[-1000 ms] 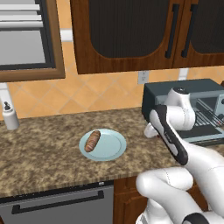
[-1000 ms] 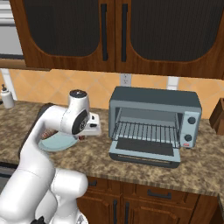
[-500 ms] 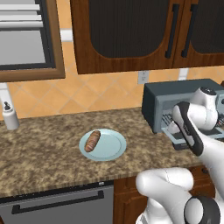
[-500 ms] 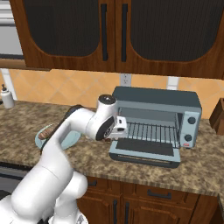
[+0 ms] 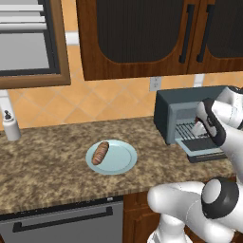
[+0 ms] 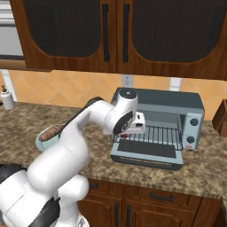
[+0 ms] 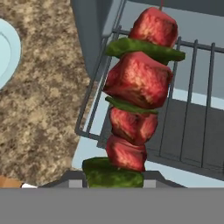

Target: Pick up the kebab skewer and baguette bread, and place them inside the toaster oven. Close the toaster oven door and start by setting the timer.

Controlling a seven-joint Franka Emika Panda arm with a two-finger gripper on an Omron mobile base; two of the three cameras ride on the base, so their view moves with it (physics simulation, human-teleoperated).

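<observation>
The granite surface carries the toaster oven, whose door lies folded down, the wire rack exposed. At the oven's nine o'clock, well apart, a pale plate holds the baguette bread. The end effector, at the oven mouth, is clamped on the kebab skewer, held over the rack's front edge.

Red-and-green kebab skewer, grey-blue toaster oven, tan baguette bread.
</observation>
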